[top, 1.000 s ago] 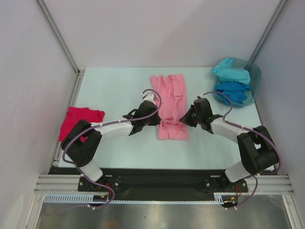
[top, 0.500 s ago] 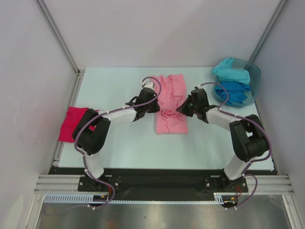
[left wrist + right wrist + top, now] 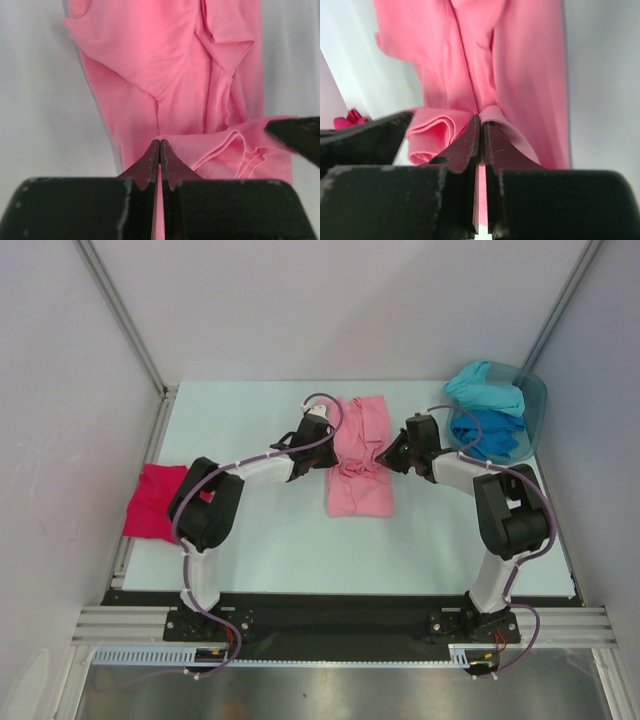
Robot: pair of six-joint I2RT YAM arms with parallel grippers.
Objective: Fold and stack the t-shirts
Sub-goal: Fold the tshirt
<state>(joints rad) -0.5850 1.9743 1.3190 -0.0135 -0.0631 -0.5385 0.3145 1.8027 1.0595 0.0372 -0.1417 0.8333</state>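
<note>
Nearest me, the left arm (image 3: pixel 205 510) and right arm (image 3: pixel 505 520) rise from their bases, bend sharply at the elbow and send their forearms inward and away over the table (image 3: pixel 250 540). They meet at either side of the pink t-shirt (image 3: pixel 360 490), which lies as a long strip in the middle of the table. The left gripper (image 3: pixel 160 146) is pinched tight on the cloth at the strip's left edge, a pink sliver showing between its fingers. The right gripper (image 3: pixel 481 121) is clamped the same way on the right edge, holding a rolled fold. Off at the table's left edge lies the crimson t-shirt (image 3: pixel 155 500). Farthest back on the right, the tub (image 3: pixel 538 400) holds the turquoise t-shirt (image 3: pixel 485 390) above the blue t-shirt (image 3: pixel 490 430).
</note>
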